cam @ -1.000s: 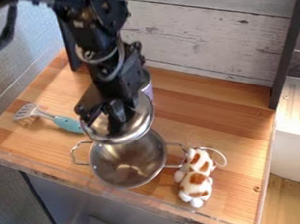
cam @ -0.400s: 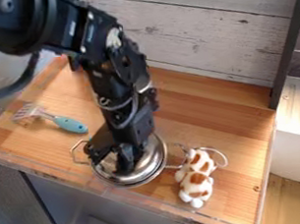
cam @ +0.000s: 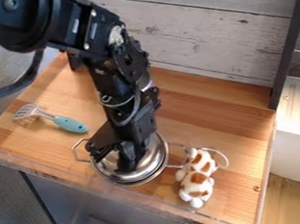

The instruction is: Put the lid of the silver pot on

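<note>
The lid (cam: 150, 169) lay over the silver pot (cam: 74, 151), nr the front edge of the counter (cam: 213, 123), about midway btwn its left and right edges. The gripper (cam: 126, 161) pointed down at the lid's middle. It hid the grabbing spot, so I couldn't tell if it was wide, narrow or holding the lid.

The job then was prob. to get the lid to sit flat, and it looked almost done. A good way was to line up the lid w/ the pot's round rim first, then ease it down slow, w/ no big push. The handles (cam: 174, 166) stuck out on both sides, so they were a good guide for the middle. If one side sat high, a tiny wiggle was better than a shove, b/c a shove could slide the pot to the front edge.

Letting go was best only w/ the lid flat, then going straight up so it didn't tip. The soft toy (cam: 197, 179) sat just beside the pot, toward the front right corner, so swinging that way was no good. The spatula (cam: 70, 125) lay nr the left edge, OK where it was.
</note>
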`<state>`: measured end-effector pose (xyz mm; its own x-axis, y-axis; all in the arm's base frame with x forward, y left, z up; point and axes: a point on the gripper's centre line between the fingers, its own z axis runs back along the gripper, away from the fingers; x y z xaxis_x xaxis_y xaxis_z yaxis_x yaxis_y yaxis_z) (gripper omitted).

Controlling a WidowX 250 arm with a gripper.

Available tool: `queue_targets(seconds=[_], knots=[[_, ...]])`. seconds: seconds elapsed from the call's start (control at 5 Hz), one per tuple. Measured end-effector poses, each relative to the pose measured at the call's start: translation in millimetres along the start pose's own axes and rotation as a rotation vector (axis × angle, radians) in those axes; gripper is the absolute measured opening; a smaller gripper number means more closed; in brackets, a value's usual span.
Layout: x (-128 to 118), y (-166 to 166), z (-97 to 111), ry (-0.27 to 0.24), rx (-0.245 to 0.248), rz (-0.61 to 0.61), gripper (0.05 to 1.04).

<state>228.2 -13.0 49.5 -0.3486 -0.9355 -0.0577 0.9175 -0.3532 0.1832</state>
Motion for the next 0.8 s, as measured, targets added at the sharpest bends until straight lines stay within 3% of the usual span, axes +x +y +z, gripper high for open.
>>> queue_targets(seconds=[0.4,0.6,0.8], knots=[[0,-6,0,-0.005,-0.027,-0.002,0.915],[-1,-4,8,0.006,-0.003,0.003,1.017],[-2,-4,17,0.013,0.012,0.003,1.009]])
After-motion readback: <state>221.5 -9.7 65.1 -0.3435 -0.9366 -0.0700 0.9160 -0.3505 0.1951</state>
